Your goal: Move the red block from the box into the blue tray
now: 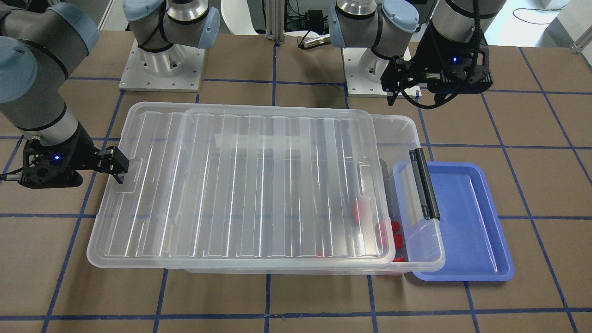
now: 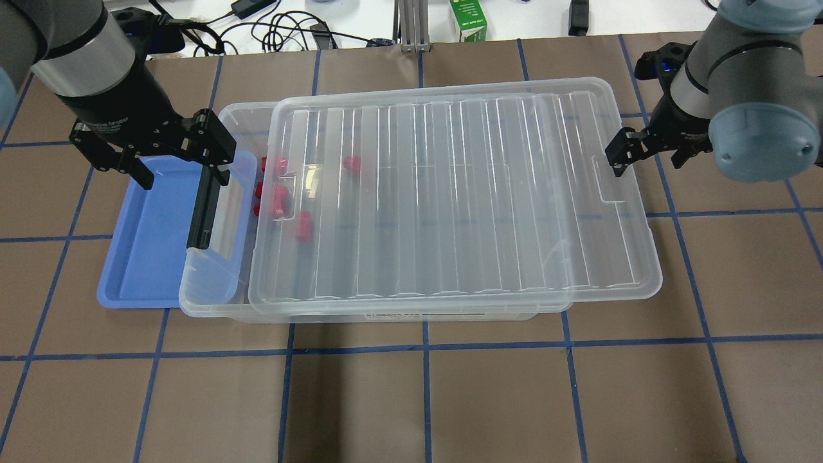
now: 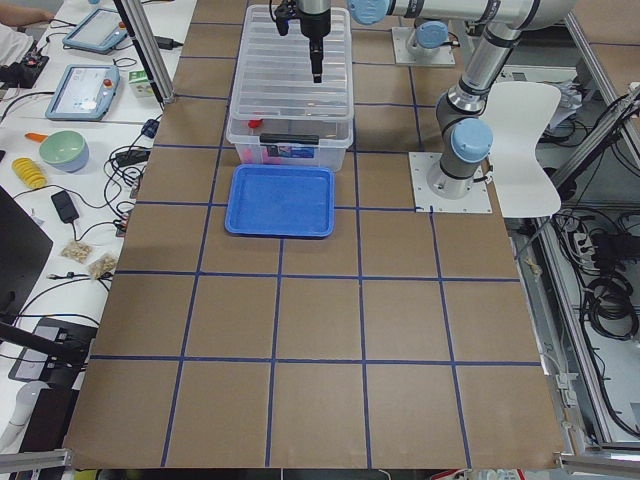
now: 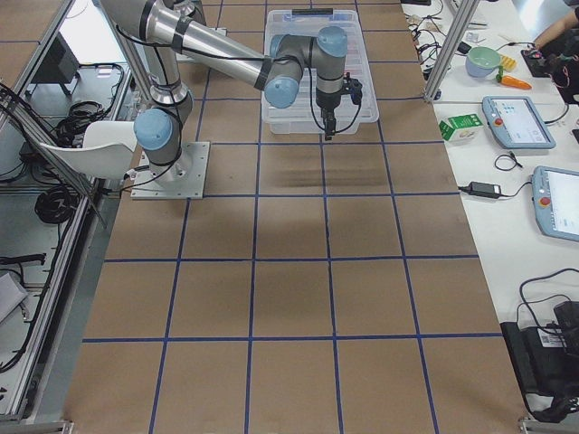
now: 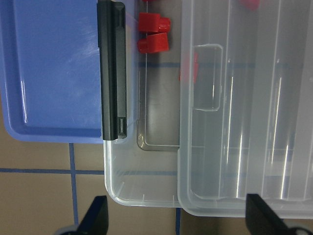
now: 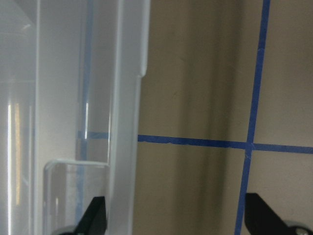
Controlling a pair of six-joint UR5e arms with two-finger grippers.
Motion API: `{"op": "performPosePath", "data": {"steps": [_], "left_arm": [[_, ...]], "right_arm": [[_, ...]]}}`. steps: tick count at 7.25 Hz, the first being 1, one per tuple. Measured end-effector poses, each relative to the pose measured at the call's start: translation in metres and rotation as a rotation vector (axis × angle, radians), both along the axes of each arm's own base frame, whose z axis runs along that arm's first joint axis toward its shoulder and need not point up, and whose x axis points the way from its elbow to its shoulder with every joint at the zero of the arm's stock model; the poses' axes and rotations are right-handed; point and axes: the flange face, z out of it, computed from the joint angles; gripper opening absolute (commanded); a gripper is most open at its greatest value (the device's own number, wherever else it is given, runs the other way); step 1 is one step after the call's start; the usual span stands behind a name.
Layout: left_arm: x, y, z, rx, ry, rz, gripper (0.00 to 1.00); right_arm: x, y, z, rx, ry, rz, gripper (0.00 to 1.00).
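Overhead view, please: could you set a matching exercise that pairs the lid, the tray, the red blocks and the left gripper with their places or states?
Things:
1 lid
2 tray
3 red blocks
4 left gripper

States:
A in the box
B open, above the latch end
C empty, on the table
D slid aside, leaving a gap

Pairs: 1-D, 2-C, 3-A, 4-B.

One box (image 2: 209, 297), one lid (image 2: 450, 193), one blue tray (image 2: 148, 257), and at least five red blocks (image 5: 153, 25)
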Motion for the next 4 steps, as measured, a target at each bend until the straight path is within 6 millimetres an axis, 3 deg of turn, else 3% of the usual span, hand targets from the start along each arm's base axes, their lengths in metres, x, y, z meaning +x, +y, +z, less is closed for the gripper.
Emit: {"op": "performPosePath", "data": {"steps": [4], "left_arm": [[0.003, -0.009, -0.004, -0.029, -0.002, -0.001, 1.00]], "right_arm": [[-0.061, 0.003, 0.003, 0.001, 0.009, 0.046, 1.00]]}}
